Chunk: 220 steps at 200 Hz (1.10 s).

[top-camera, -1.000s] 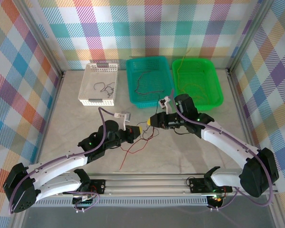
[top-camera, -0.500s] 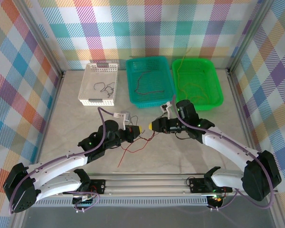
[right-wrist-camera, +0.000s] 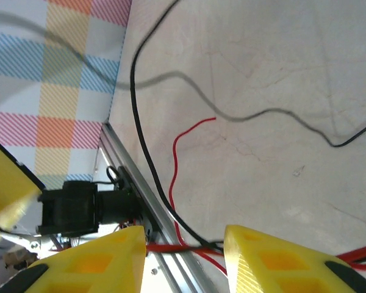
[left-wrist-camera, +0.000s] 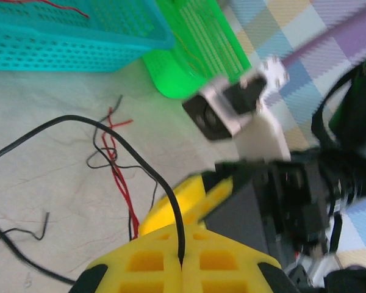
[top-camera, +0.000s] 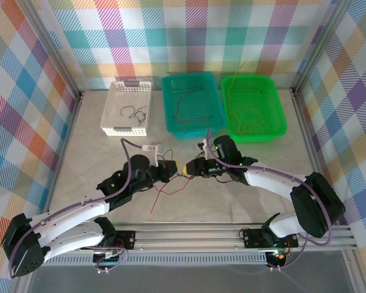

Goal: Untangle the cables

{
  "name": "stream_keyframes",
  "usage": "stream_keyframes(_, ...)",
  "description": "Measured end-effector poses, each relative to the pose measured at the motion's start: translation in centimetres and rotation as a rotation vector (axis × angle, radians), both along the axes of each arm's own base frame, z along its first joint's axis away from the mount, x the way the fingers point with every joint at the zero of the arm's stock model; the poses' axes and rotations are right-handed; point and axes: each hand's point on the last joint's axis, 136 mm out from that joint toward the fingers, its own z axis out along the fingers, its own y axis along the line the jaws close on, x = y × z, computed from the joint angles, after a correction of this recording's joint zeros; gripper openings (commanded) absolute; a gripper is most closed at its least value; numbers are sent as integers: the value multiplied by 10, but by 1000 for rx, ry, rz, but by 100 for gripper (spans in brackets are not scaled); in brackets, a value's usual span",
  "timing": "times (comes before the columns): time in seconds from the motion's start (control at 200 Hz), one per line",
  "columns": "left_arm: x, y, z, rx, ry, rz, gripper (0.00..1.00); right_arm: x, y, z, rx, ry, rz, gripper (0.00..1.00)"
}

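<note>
Where tangled, find the cables (top-camera: 161, 194), red and black, lying mid-worktop toward the near edge. See the left end effector (top-camera: 178, 166) pressed together on a black cable (left-wrist-camera: 79, 116) arching from its yellow fingers (left-wrist-camera: 161, 239). See the right end effector (top-camera: 190, 168) spread above red and black strands, just beside the left. Note a white basket (top-camera: 123, 130), a teal basket (top-camera: 189, 132) and a green basket (top-camera: 279, 116) along the far edge.

Bright, even overhead light is seen, with soft shadows. A black cable (right-wrist-camera: 274, 112) is smeared out of focus; the left wrist view is motion-blurred.
</note>
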Motion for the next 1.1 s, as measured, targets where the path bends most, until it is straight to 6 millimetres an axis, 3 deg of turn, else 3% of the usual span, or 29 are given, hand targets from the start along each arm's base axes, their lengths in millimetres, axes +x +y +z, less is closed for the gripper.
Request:
stream_keyframes(0.18, 11, 29, 13, -28, 20, 171, 0, -22, 1, -21, -23, -58, 28, 43)
stream_keyframes(0.315, 18, 43, 9, -34, 60, 264, 0, -30, -3, -17, -23, -139, 10, 49)
stream_keyframes(0.49, 21, 45, -2, -38, 108, 307, 0, -39, 18, -18, -1, -220, 26, 54)
stream_keyframes(0.62, 22, 44, -7, -38, 129, 316, 0, -42, 39, -39, 7, -219, 35, 55)
stream_keyframes(0.73, 22, 44, -7, -42, 135, 319, 0, -37, 49, -57, 1, -221, 10, 55)
stream_keyframes(0.865, 22, 45, -5, -49, 133, 320, 0, -24, 55, -66, 9, -245, -53, 55)
stream_keyframes(1.0, 21, 46, -2, -63, 131, 322, 0, -9, 62, -65, 58, -291, -128, 45)
stream_keyframes(1.1, 21, 46, -2, -67, 133, 325, 0, -2, 65, -64, 94, -317, -174, 20)
